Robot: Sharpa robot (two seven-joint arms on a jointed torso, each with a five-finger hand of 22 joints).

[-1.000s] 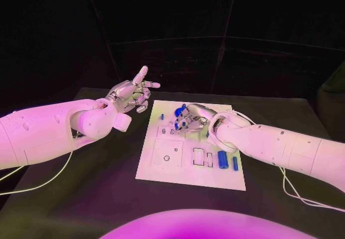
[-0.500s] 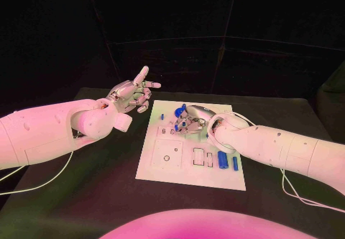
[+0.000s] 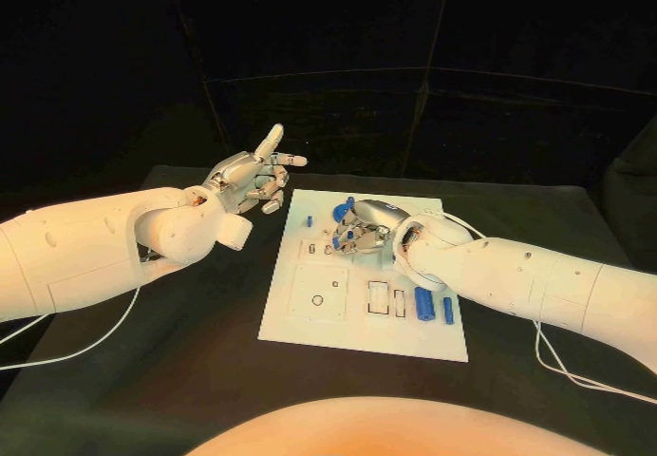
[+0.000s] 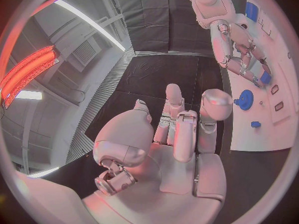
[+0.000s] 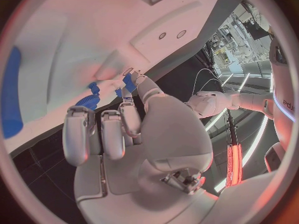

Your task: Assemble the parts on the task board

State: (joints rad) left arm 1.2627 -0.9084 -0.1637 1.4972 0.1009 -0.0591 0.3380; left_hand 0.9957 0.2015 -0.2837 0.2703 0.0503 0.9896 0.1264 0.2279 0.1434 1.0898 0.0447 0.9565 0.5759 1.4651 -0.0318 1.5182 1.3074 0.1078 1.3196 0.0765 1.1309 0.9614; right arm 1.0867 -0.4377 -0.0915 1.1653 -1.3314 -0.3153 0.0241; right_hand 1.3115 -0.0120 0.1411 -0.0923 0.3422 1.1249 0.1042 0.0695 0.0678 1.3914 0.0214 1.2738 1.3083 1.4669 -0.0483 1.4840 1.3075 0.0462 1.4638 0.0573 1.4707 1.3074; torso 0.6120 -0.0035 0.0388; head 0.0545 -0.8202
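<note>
Centrally on the black tabletop (image 3: 164,380) lies the task board (image 3: 343,328), a white rectangular plate with small recesses and slots (a square outline with a small hole toward its near left, narrow rectangular slots beside it). Two blue cylinders (image 3: 426,306) lie side by side near the board's right edge, close under the right forearm. A small blue peg (image 3: 309,222) stands at the board's far left.

Right hand (image 3: 359,231) sits low over the far middle of the board, fingers curled around blue parts; the head view cannot separate them. Right wrist view is clearer: fingertips pinch a small blue piece (image 5: 129,81) just beside a toothed blue gear (image 5: 89,100) on the white surface. Whether the piece touches the board, cannot tell.

Left hand (image 3: 251,180) is raised off the board's far left corner, holding nothing, one finger pointing up, the others bent loosely. Left wrist view shows the gear (image 4: 245,99) on the board with the right hand (image 4: 239,47) above it.

A white cable (image 3: 83,350) trails across the tabletop at left.
</note>
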